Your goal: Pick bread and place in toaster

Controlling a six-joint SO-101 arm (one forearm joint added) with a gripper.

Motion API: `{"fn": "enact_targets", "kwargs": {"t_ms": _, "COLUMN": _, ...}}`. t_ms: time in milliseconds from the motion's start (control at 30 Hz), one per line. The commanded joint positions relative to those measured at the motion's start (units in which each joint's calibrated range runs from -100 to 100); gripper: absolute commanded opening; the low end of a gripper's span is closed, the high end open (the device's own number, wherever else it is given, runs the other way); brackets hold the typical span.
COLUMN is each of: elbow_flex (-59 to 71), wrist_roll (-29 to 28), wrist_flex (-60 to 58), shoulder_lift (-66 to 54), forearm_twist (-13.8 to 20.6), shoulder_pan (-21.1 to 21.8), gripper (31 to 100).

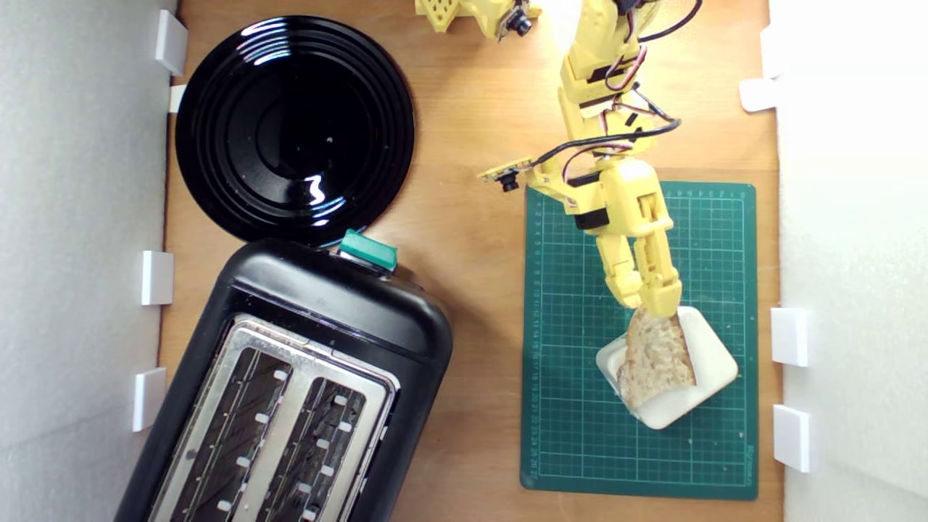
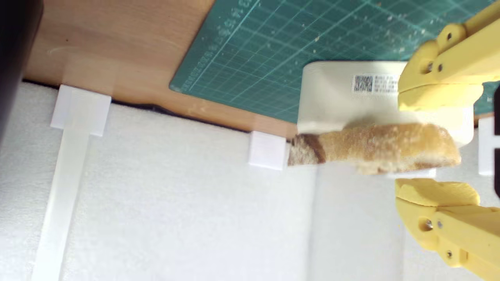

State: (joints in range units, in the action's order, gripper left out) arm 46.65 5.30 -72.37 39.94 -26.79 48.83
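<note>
The bread (image 1: 656, 359) lies tilted against the white rounded block (image 1: 707, 380) on the green cutting mat (image 1: 573, 406), at the exterior view's right side of the desk (image 1: 471, 145). Its narrow end points up toward the yellow gripper (image 1: 656, 308), and the wrist view shows the slice edge-on, crust outward, sitting between the two jaws. The upper jaw rests at or just above the crust; the lower one stands a little apart from the crumb, so the jaws look parted around the slice, not yet clenched on it.

The step in hand appears to be the grasp. To do it well, the jaws should close squarely on the flat faces of the slice near its narrow end, gently enough not to crush the airy crumb, and the bread should be firmly pinched before lifting so it does not slide off the block.

The toaster (image 1: 290, 384) stands well apart at the exterior view's lower left, slots open upward and set at an angle; the slice will likely need turning to match that slant. The black plate (image 1: 293, 127) sits beyond the toaster.
</note>
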Motion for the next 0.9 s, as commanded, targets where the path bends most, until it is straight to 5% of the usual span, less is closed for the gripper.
{"fn": "enact_targets", "kwargs": {"t_ms": 0, "elbow_flex": -2.5, "wrist_roll": 0.3, "wrist_flex": -1.9, "shoulder_lift": -0.4, "forearm_twist": 0.6, "shoulder_pan": 0.0, "gripper": 74.8}}
{"fn": "enact_targets", "kwargs": {"t_ms": 700, "elbow_flex": -6.7, "wrist_roll": 0.4, "wrist_flex": -1.9, "shoulder_lift": 1.6, "forearm_twist": 0.6, "shoulder_pan": -0.9, "gripper": 74.6}}
{"fn": "enact_targets", "kwargs": {"t_ms": 867, "elbow_flex": -6.7, "wrist_roll": 0.4, "wrist_flex": -1.9, "shoulder_lift": 1.6, "forearm_twist": 0.6, "shoulder_pan": -0.9, "gripper": 62.2}}
